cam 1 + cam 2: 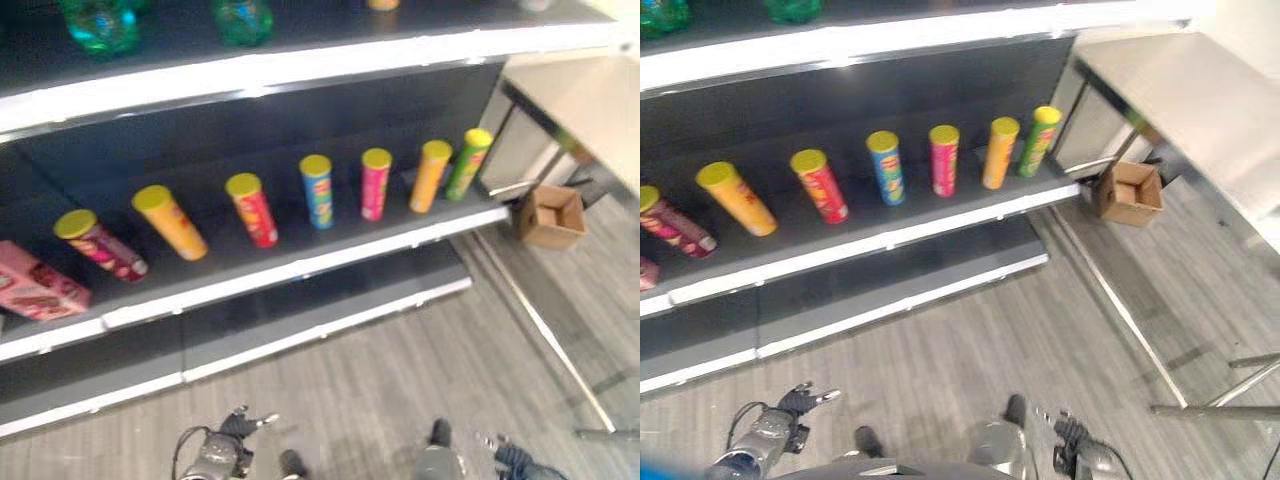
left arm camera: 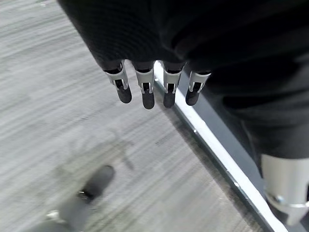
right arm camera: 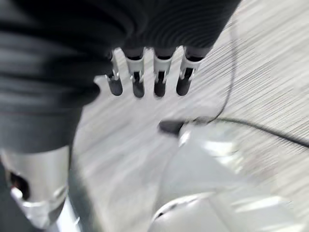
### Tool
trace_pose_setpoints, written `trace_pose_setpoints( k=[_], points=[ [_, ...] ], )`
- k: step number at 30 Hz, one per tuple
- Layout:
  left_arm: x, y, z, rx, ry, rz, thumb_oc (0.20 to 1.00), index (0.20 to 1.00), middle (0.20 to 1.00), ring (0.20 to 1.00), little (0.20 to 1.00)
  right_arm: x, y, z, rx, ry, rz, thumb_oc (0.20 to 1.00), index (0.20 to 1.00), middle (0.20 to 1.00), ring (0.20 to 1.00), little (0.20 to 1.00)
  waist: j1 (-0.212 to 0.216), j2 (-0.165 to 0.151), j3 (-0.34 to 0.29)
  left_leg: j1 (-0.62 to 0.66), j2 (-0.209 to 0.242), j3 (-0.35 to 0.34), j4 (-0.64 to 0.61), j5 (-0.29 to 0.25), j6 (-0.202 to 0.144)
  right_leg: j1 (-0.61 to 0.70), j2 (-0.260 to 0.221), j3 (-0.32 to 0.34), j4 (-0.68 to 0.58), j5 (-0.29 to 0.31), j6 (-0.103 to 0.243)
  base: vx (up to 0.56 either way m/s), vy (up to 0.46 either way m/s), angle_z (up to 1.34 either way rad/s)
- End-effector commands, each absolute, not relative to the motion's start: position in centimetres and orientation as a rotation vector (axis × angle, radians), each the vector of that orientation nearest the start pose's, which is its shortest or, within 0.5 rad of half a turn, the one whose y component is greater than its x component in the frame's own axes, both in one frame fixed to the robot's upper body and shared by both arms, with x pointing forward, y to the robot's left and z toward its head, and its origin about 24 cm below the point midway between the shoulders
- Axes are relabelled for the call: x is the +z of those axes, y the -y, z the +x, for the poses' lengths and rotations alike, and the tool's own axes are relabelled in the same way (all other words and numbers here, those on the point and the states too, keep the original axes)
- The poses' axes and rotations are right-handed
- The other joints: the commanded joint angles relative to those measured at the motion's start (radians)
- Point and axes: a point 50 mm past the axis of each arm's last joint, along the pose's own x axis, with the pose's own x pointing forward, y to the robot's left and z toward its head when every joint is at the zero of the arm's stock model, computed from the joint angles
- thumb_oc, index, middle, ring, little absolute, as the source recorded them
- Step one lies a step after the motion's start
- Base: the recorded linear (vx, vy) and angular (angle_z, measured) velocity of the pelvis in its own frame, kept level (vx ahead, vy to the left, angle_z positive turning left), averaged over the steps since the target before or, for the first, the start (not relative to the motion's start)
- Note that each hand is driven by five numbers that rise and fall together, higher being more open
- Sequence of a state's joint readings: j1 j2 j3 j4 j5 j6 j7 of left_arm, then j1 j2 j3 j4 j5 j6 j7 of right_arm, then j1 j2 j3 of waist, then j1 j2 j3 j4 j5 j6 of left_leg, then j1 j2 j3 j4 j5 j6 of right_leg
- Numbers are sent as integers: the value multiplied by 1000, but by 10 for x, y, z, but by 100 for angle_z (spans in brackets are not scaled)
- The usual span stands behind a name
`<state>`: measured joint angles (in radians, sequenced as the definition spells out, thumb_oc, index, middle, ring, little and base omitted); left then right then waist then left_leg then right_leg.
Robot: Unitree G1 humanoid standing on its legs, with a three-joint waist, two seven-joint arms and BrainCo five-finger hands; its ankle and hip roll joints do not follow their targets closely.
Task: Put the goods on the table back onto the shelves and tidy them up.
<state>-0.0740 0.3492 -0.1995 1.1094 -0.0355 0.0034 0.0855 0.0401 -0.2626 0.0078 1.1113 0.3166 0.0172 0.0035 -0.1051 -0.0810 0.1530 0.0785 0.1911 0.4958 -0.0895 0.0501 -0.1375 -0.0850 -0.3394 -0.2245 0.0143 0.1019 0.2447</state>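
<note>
While both hands hang low over the floor, the goods stand on the shelf.

We note seven yellow-lidded tubes in a row on the middle shelf (image 1: 300,268): a maroon tube (image 1: 100,245) near its left end, then an orange tube (image 1: 170,221), a red tube (image 1: 251,209), a blue tube (image 1: 317,191), a pink tube (image 1: 375,184), a second orange tube (image 1: 431,175) and a green tube (image 1: 468,163) at the right end. Left of them lies a pink box (image 1: 38,285). Green bottles (image 1: 100,25) sit on the shelf above. Our left hand (image 1: 240,425) and right hand (image 1: 1072,432) carry nothing, fingers straight and relaxed. To the right stands a table (image 1: 1200,100), with a cardboard box (image 1: 1130,192) on the floor beneath it.
</note>
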Motion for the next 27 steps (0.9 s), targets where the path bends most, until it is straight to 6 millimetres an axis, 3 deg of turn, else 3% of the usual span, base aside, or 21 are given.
trace_pose_setpoints(
  k=[1,3,4,5,6,7,8,9,10,12,14,15,17,18,19,20,22,24,27],
  points=[
    [-123,-271,164,144,-965,450,1000,1000,1000,1000,1000,-146,264,101,-356,-1080,25,1000,1000,1000,1000,1000,-17,11,7,-3,71,-102,78,-101,-38,-18,-81,2,6,114,17,27,-483,-64],
    [-122,-274,161,166,-958,425,1000,1000,1000,1000,1000,-147,265,95,-357,-1094,2,1000,1000,1000,1000,1000,-7,6,8,8,131,-82,95,-72,-63,-8,-43,-31,14,12,11,-25,-546,-53],
    [-123,-274,159,191,-963,392,1000,1000,1000,1000,1000,-146,267,98,-358,-1088,-6,1000,1000,1000,1000,1000,-14,17,10,5,184,-78,111,-36,-81,-5,5,-24,24,-39,-8,0,-500,-41],
    [-124,-273,157,199,-965,377,1000,1000,1000,1000,1000,-145,270,97,-368,-1083,-12,1000,1000,1000,1000,1000,-16,27,11,-4,210,-94,137,-25,-90,10,33,-19,25,-77,-12,30,-477,-25],
    [-126,-271,154,207,-972,354,1000,1000,1000,1000,1000,-143,275,95,-376,-1080,-33,1000,1000,1000,1000,1000,-18,40,15,-16,248,-103,173,43,-101,34,84,-27,17,-106,-40,33,-410,-21],
    [-128,-269,152,211,-978,333,1000,1000,1000,1000,1000,-141,279,94,-387,-1070,-46,1000,1000,1000,1000,1000,-24,52,20,-23,277,-111,201,94,-104,59,125,-34,4,-127,-64,-7,-321,-13],
    [-128,-269,152,211,-978,333,1000,1000,1000,1000,1000,-141,279,94,-387,-1070,-46,1000,1000,1000,1000,1000,-24,52,21,-23,277,-112,201,94,-104,59,126,-35,4,-126,-64,0,-411,-15],
    [-132,-264,149,207,-996,320,1000,1000,1000,1000,1000,-136,284,100,-394,-1035,-57,1000,1000,1000,1000,1000,-26,50,31,-44,283,-117,271,122,-80,89,174,-30,-20,-151,-100,-70,-385,-12],
    [-134,-263,145,208,-1006,320,1000,1000,1000,1000,1000,-133,285,107,-383,-1015,-79,1000,1000,1000,1000,1000,-13,35,41,-78,240,-163,332,100,-39,89,185,-17,-32,-143,-120,-85,-513,-12],
    [-138,-258,138,205,-1032,309,1000,1000,1000,1000,1000,-130,285,117,-345,-992,-141,1000,1000,1000,1000,1000,18,6,55,-162,74,-322,401,-6,4,90,194,30,-37,-145,-132,-23,-326,-77],
    [-145,-252,125,196,-1071,304,1000,1000,1000,1000,1000,-127,287,123,-328,-979,-219,1000,1000,1000,1000,1000,48,-2,63,-174,-59,-393,371,-121,40,108,222,82,-55,-150,-134,128,-248,-125],
    [-147,-247,122,183,-1082,303,1000,1000,1000,1000,1000,-126,290,125,-337,-984,-264,1000,1000,1000,1000,1000,57,7,63,-185,-94,-418,344,-125,49,113,236,100,-58,-152,-135,166,-150,-64],
    [-150,-244,118,167,-1099,324,1000,1000,1000,1000,1000,-125,295,123,-392,-988,-290,1000,1000,1000,1000,1000,58,30,57,-205,-131,-439,246,-73,53,120,264,117,-67,-154,-138,143,-74,-88],
    [-150,-244,118,167,-1099,324,1000,1000,1000,1000,1000,-125,295,123,-392,-988,-290,1000,1000,1000,1000,1000,58,30,57,-205,-131,-439,246,-73,53,120,264,117,-67,-154,-138,256,-76,-89],
    [-150,-243,118,151,-1100,361,1000,1000,1000,1000,1000,-126,298,120,-440,-998,-298,1000,1000,1000,1000,1000,71,59,68,-279,-145,-425,143,29,36,156,305,140,-71,-175,-150,266,-76,-34],
    [-149,-243,122,149,-1090,368,1000,1000,1000,1000,1000,-126,298,119,-449,-998,-295,1000,1000,1000,1000,1000,72,66,76,-316,-139,-397,115,58,25,167,318,143,-71,-182,-157,319,-75,-31],
    [-147,-246,125,156,-1074,371,1000,1000,1000,1000,1000,-128,295,119,-434,-1010,-310,1000,1000,1000,1000,1000,85,74,89,-323,-141,-376,88,80,15,184,335,156,-67,-193,-163,186,-25,-41],
    [-147,-245,125,165,-1070,359,1000,1000,1000,1000,1000,-130,293,116,-402,-1026,-342,1000,1000,1000,1000,1000,87,87,86,-297,-143,-397,63,96,24,204,359,175,-66,-208,-165,193,4,-46],
    [-148,-245,122,175,-1074,349,1000,1000,1000,1000,1000,-130,292,116,-391,-1027,-350,1000,1000,1000,1000,1000,79,87,72,-258,-136,-377,44,103,34,232,351,199,-74,-230,-159,234,94,-65]
  ],
)
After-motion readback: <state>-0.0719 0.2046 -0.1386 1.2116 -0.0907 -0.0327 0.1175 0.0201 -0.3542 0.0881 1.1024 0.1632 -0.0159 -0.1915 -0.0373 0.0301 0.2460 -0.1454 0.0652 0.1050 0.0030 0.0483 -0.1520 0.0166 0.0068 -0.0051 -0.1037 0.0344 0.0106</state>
